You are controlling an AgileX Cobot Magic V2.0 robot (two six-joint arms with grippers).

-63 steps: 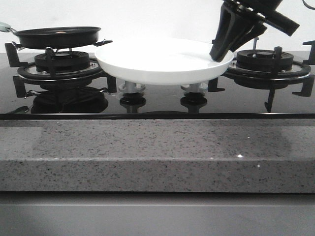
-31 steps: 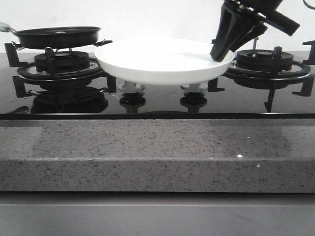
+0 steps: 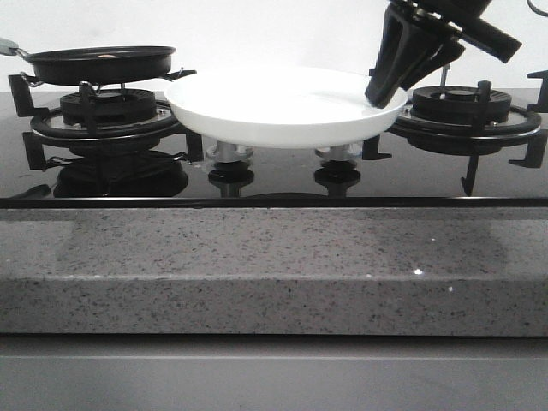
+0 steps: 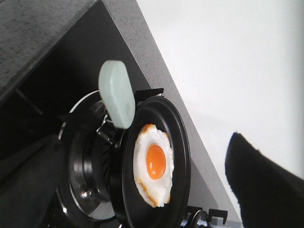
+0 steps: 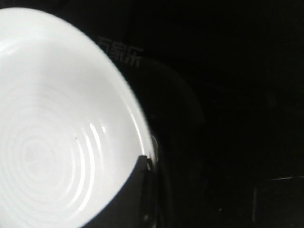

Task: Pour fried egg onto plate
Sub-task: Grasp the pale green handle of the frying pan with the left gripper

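Right gripper point(image 3: 387, 94) pinches the white plate point(image 3: 282, 111) at its 3 o'clock rim (egg point(image 4: 153, 164) lies in the pan point(image 3: 98, 64), 9 o'clock).

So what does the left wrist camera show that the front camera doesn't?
Only the left wrist view shows the fried egg, orange yolk up, lying in the pan, and the pan's pale green handle. Only the front view shows the white plate between the two burners, with the right gripper at its right rim, plus the granite counter edge. Both show the black frying pan on the left burner.
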